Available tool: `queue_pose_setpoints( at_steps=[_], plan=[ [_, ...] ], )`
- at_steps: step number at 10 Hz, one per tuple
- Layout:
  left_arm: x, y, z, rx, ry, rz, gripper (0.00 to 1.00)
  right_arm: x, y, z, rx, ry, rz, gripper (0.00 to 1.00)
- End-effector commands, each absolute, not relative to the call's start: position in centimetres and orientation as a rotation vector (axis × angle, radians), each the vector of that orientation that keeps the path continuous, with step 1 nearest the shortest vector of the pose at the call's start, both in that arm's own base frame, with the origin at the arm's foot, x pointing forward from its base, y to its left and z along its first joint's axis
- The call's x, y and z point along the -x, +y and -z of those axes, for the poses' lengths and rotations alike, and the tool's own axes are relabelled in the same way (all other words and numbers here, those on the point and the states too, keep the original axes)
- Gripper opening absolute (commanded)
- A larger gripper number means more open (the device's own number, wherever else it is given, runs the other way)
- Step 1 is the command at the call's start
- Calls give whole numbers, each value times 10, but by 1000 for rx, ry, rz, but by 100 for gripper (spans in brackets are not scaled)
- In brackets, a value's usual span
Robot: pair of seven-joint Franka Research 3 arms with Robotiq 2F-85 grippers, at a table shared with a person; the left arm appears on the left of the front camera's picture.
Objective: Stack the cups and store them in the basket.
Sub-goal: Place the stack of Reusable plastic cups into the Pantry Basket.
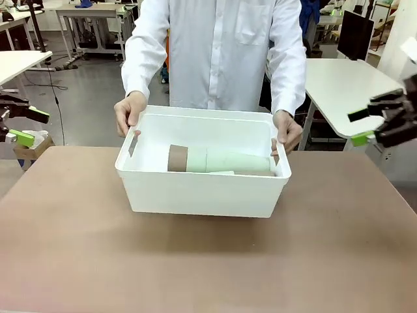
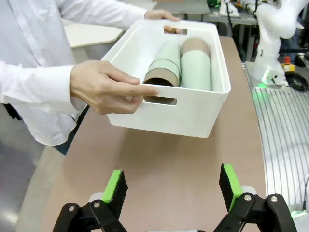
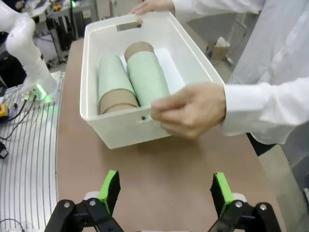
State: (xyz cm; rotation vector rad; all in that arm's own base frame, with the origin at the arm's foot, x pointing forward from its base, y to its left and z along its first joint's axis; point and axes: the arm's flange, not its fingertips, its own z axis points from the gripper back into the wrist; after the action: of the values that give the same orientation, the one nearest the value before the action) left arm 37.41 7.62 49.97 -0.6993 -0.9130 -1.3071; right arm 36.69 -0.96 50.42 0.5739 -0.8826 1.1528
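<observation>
Stacked cups (image 1: 218, 160) partly hidden behind basket (image 1: 195, 192) front wall.

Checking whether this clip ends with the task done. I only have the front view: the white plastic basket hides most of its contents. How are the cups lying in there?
Observer: In the left wrist view, two stacks of tan-brown and mint tumblers lie side by side on the floor of the white plastic basket.
Operator: Do both stacks point the same way?
Observer: No. In the right wrist view they lie head to tail, a tan end at each side.
Operator: Are the grippers clear?
Observer: Yes. The left gripper and the right gripper are open over bare table.
</observation>
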Motion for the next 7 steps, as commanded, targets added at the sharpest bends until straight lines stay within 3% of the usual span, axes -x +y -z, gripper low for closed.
queue_pose_setpoints(
  at_steps=[1,3,4,7],
  plan=[
    [-373,76,-502,703,-900,1302,100,-365,-26,-486,-650,-942,-1180,100],
    [-373,76,-502,703,-900,1302,100,-363,-37,-470,-628,-1015,-1160,100],
    [-373,76,-502,703,-900,1302,100,-360,-32,-486,-619,-924,-1164,100],
    [-373,76,-502,703,-900,1302,100,-360,-32,-486,-619,-924,-1164,100]
  ],
)
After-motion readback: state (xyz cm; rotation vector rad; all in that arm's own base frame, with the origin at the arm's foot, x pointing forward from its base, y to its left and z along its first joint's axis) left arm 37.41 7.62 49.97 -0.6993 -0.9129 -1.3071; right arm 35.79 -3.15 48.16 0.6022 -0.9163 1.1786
